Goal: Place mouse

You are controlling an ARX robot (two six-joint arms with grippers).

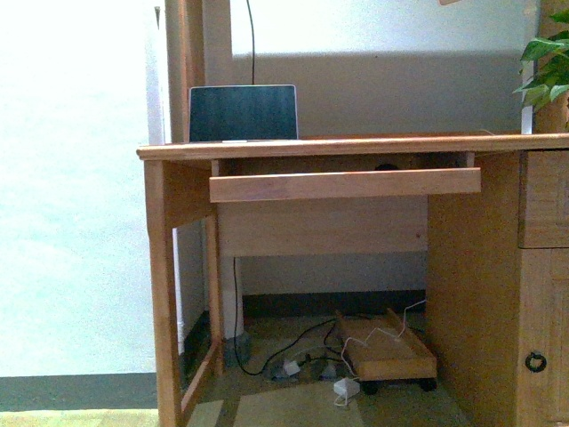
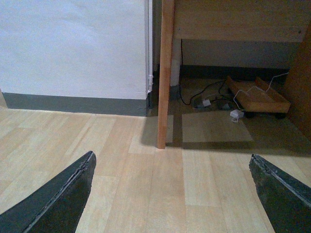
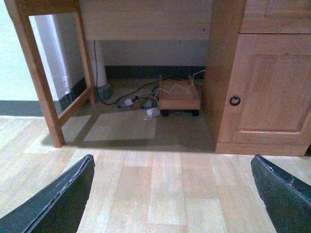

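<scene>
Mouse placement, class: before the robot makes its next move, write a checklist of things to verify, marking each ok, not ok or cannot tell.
1. Left tool open, nothing between its fingers: ok.
2. Right tool open, nothing between its fingers: ok.
3. Mouse held by a tool: not ok, both are empty.
4. Mouse located: cannot tell; only a dark sliver shows behind the keyboard tray front board.
5. Keyboard tray pulled out from under the desktop: ok.
6. Free room on the desktop right of the laptop: cannot tell, it is seen edge-on.
</scene>
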